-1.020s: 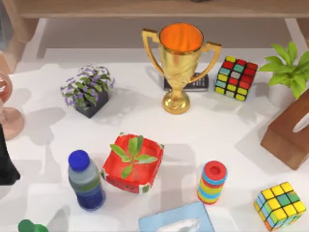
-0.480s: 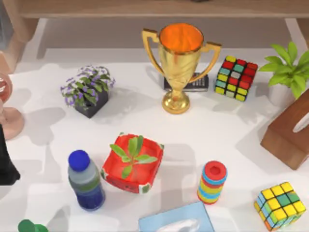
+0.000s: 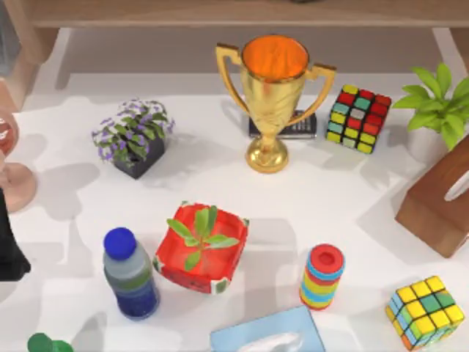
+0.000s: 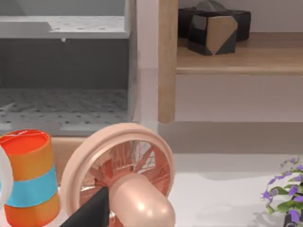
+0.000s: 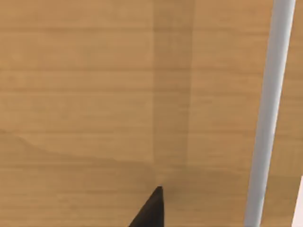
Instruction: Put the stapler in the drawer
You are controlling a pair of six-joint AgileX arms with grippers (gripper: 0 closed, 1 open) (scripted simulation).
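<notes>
The stapler is out of view. My left arm [image 3: 9,246] is a black shape at the table's left edge, beside a pink fan [image 3: 11,158]. In the left wrist view one black fingertip [image 4: 92,213] lies in front of that fan [image 4: 124,176]. The right wrist view faces a light wooden panel [image 5: 94,94] from close up, with a pale grey bar [image 5: 267,113] running along it and one black fingertip [image 5: 151,210] before it. I cannot tell whether this panel is the drawer.
On the white table [image 3: 330,198] stand a gold trophy [image 3: 272,99], two colour cubes [image 3: 357,117] [image 3: 425,310], a red square planter [image 3: 201,248], a blue-capped bottle [image 3: 130,275], a striped ring stack [image 3: 322,276], a purple flower pot [image 3: 133,136], a wooden tissue box [image 3: 440,202] and a blue one [image 3: 267,334].
</notes>
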